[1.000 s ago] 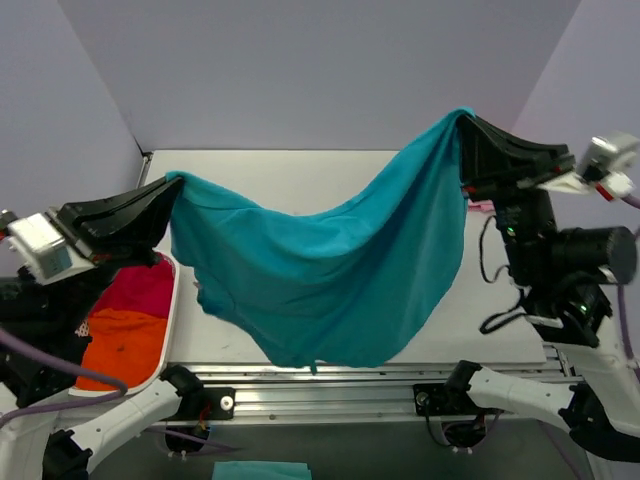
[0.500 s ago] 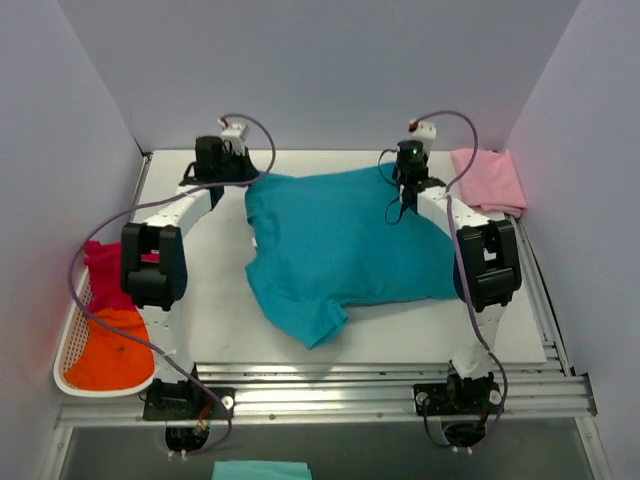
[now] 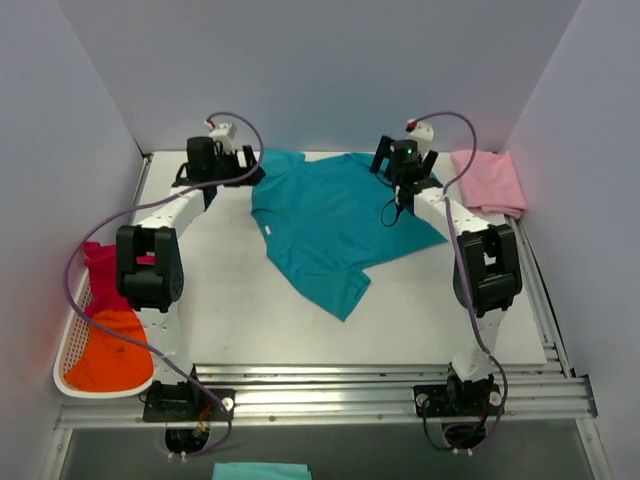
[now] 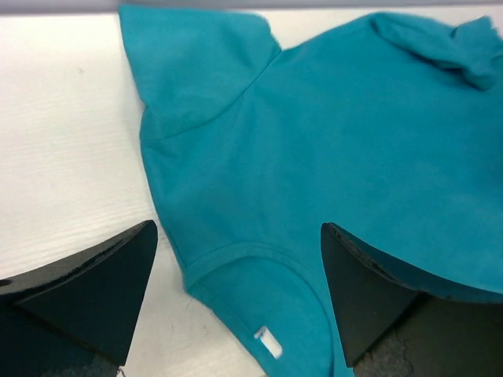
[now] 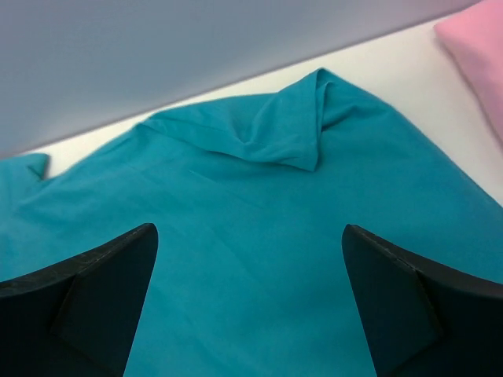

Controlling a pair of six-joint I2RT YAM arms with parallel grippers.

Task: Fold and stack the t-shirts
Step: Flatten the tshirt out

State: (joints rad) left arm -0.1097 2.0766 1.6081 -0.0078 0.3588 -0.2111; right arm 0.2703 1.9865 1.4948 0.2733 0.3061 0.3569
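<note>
- While my left end effector (image 4: pixel 238 228) and right end effector (image 5: pixel 250 229) gape empty, the soft teal t-shirt (image 3: pixel 340 225) lies unfolded on the desk (image 3: pixel 250 320).
- Pale pink t-shirt (image 3: pixel 488 180) looks folded; magenta-red t-shirt (image 3: pixel 100 265) and orange t-shirt (image 3: pixel 110 350) wait.

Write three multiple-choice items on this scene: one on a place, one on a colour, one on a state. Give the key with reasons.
1. The pink shirt lies
A) at the far right corner of the table
B) at its near edge
C) at its far left corner

2. The spread-out shirt is
A) orange
B) teal
C) white

3. The left gripper and right gripper are
A) both open
B) both shut
C) left shut, right open

Key: A, the top view shows it folded at the far right corner. B, it shows teal in all three views. A, each wrist view shows fingers wide apart, with the fabric lying flat between them.
</note>
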